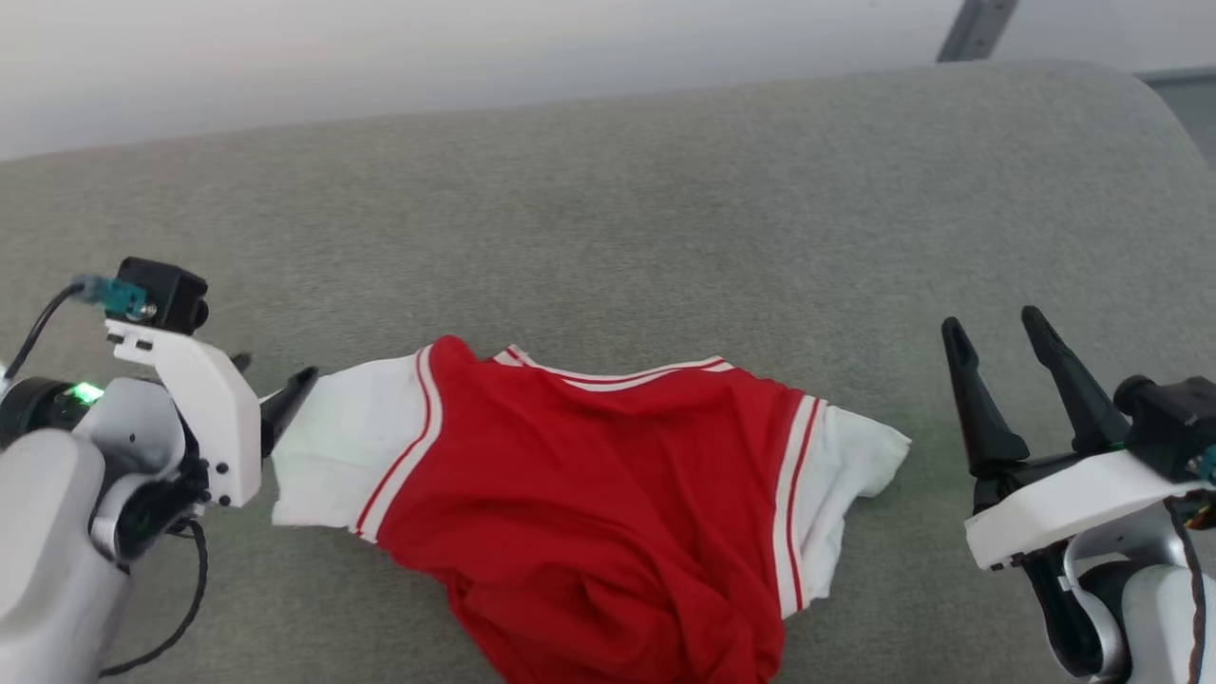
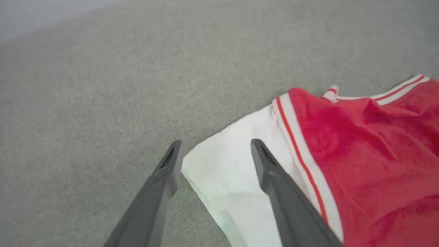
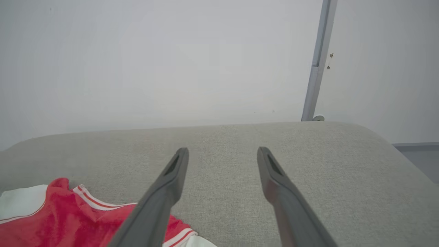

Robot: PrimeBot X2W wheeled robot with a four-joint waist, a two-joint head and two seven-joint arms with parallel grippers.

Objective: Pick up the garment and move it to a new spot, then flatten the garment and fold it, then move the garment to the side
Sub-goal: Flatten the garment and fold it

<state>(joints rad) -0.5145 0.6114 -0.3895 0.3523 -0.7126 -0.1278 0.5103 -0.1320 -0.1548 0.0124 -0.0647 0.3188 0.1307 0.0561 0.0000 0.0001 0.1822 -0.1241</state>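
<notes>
The garment (image 1: 589, 475), a red jersey with white sleeves and red-white striped trim, lies crumpled back side up on a grey cushion (image 1: 665, 209); no lettering shows. My left gripper (image 1: 271, 375) is at the tip of the garment's left white sleeve (image 1: 332, 437). In the left wrist view its open fingers (image 2: 216, 144) straddle the sleeve's corner (image 2: 233, 178); whether they touch the cloth I cannot tell. My right gripper (image 1: 993, 323) stands open a little right of the other sleeve (image 1: 855, 456), holding nothing. From the right wrist, the gripper (image 3: 223, 151) is over bare cushion, the garment (image 3: 51, 219) at lower left.
The grey cushion stretches wide behind and to both sides of the garment and rounds off at its far right corner (image 1: 1168, 104). A pale wall (image 3: 171, 51) rises behind it, with a grey vertical post (image 3: 317, 68). A strip of floor (image 3: 418, 157) lies past the right edge.
</notes>
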